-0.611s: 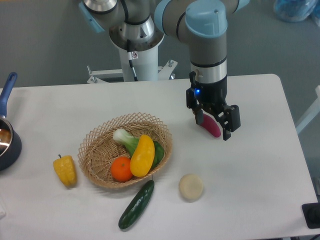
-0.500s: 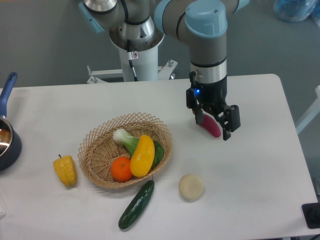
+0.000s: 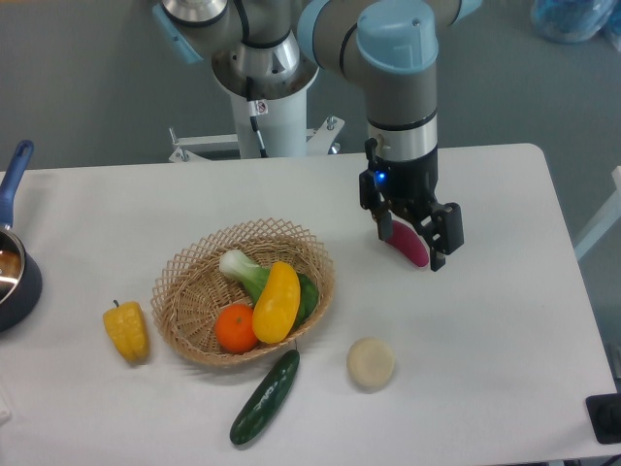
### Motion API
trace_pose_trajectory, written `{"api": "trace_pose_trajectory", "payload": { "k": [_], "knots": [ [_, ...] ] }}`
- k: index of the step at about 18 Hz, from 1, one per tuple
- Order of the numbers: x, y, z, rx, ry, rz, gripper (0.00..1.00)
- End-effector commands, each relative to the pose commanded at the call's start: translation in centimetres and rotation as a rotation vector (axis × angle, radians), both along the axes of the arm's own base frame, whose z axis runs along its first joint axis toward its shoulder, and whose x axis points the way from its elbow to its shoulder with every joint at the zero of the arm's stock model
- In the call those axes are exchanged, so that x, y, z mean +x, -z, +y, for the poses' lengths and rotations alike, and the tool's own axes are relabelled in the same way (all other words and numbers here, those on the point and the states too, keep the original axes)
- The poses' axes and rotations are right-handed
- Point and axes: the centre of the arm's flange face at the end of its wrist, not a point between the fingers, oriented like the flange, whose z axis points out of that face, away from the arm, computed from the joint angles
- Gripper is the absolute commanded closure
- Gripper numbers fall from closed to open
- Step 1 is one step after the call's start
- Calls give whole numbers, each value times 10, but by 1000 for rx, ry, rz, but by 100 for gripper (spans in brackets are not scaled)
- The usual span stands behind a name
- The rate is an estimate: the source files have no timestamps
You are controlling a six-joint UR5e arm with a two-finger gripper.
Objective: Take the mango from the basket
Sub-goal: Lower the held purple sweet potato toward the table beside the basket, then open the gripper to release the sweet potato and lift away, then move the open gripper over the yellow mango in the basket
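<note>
The mango [image 3: 276,302], a smooth elongated yellow-orange fruit, lies slanted in the right half of the wicker basket [image 3: 184,283]. It rests against a round orange [image 3: 236,328] and a white-and-green leafy vegetable [image 3: 248,273]. My gripper [image 3: 412,239] hangs to the right of the basket, well apart from it. Its fingers stand open on either side of a magenta vegetable [image 3: 411,246] lying on the table, without closing on it.
A yellow bell pepper [image 3: 127,330] lies left of the basket and a dark green cucumber [image 3: 265,396] below it. A pale round disc [image 3: 371,363] sits at the lower middle. A dark pot with a blue handle [image 3: 14,260] stands at the left edge.
My arm has shifted very slightly to the left. Nothing on the table has moved.
</note>
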Motion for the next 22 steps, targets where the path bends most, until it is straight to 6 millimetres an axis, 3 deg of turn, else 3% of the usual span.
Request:
{"api": "trace_pose_trajectory", "payload": {
  "k": [5,10,14,17,20,22],
  "knots": [
    [0,12,-2,-6,-5,-22,0],
    [2,24,4,29,-139,-79,0],
    [23,39,30,63,-218,-150,0],
    [35,61,39,71,-353,-218,0],
    [39,68,47,85,-465,-248,0],
    [55,80,54,76,-477,-276,0]
  ]
}}
